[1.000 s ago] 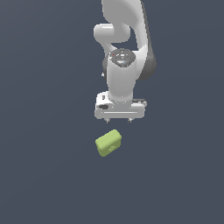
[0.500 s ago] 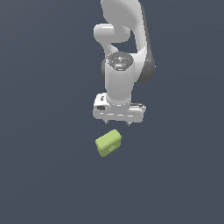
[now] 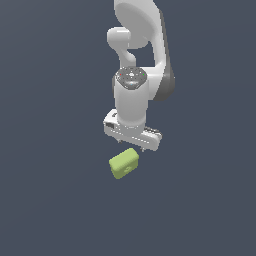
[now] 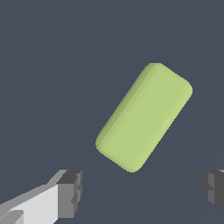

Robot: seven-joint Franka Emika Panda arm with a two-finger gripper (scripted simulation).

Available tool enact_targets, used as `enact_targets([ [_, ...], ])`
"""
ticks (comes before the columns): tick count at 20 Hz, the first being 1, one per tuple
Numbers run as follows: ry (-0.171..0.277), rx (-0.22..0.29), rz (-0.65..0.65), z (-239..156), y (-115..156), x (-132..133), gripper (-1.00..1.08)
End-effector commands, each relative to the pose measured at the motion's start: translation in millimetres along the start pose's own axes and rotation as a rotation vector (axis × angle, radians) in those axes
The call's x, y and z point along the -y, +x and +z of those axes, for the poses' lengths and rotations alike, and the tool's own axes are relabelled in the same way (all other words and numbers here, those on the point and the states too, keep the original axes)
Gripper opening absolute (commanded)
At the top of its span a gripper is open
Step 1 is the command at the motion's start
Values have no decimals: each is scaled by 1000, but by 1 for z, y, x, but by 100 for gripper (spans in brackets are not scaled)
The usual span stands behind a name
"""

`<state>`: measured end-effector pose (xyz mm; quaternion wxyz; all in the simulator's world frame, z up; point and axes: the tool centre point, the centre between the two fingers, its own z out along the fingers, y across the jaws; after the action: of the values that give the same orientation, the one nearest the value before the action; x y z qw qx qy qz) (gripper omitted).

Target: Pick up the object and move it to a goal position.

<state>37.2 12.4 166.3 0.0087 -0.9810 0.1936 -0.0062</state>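
- A plain, dark slate-blue ground (image 3: 55, 200) fills both views, with no visible edges or markings.
- The white Franka arm (image 3: 137, 60) reaches down from the top of the exterior view.
- Its gripper (image 3: 134, 142) hangs just above the lime-green block (image 3: 124, 163), apart from it.
- In the wrist view the grey fingertips (image 4: 71, 194) stand spread wide, holding nothing.
- The block lies skewed on the ground, beyond the gap between the fingers.

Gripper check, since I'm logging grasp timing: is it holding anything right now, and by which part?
Nothing is held. The gripper is open, and the lime-green block lies apart from both fingers, not between them.
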Motion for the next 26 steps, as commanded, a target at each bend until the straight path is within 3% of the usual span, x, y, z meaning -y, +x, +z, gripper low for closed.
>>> enact_targets([
  [1,-2,2,75,3,5,-2,100],
  [15,-15,5,460,16,32,-11,100],
  [26,-21,3,597,20,41,-14,100],
])
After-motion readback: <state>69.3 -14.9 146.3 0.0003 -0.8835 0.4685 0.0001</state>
